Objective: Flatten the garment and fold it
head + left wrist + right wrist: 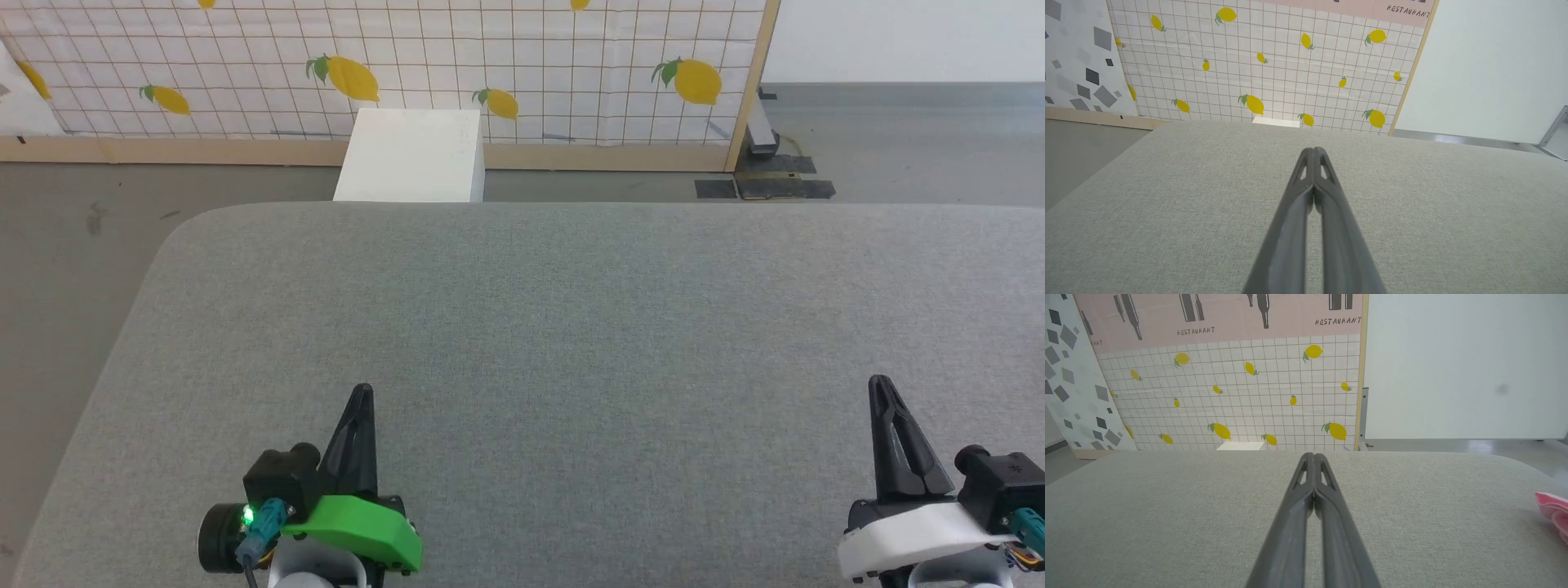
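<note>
A sliver of the pink garment (1555,512) lies on the grey cloth table at the right edge of the right wrist view, well to the right of my right gripper (1313,455). That gripper is shut with nothing between its fingers; in the head view the right gripper (879,382) stands at the lower right. My left gripper (363,389) stands at the lower left, fingers pressed together and holding nothing. In its own wrist view the left gripper (1313,150) hovers over bare table.
The grey cloth table (571,327) has a rounded far-left corner. Beyond its far edge stand a white box (412,155) on the floor and a lemon-print tiled screen (490,65) with a wooden frame. Grey floor (65,245) lies to the left.
</note>
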